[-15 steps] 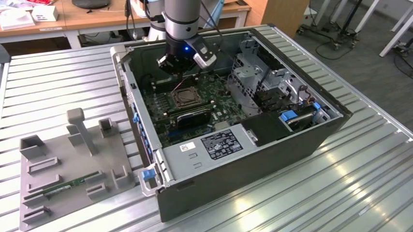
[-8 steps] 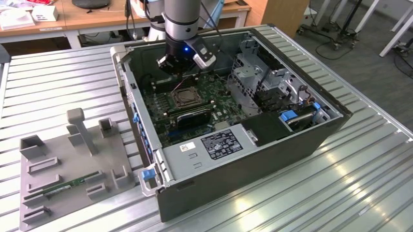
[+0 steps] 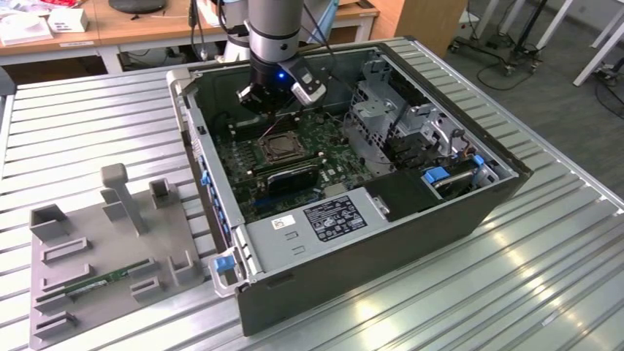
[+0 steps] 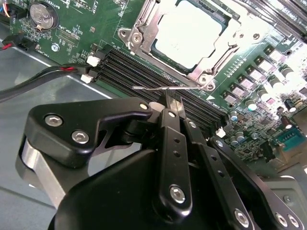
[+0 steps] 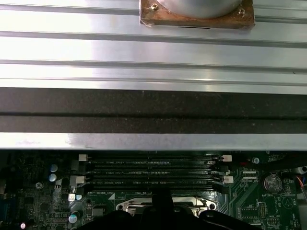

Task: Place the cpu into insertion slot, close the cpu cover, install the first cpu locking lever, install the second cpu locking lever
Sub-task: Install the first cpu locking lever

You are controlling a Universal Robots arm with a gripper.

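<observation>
cpu [image 4: 192, 36] sits in its socket on the motherboard [image 3: 322, 157], inside the open computer case [image 3: 390, 241] on the tabletop [image 3: 546, 263]. cpu cover [image 4: 146, 24] lies flat around it, judged closed. one thin locking lever [image 4: 148, 88] stands off the socket edge beside the memory slots [image 4: 144, 76], unlatched. gripper [image 4: 171, 98] is pinched narrow on its end, apparently holding it. first two steps appear done; the other lever's state cannot be told.
</observation>
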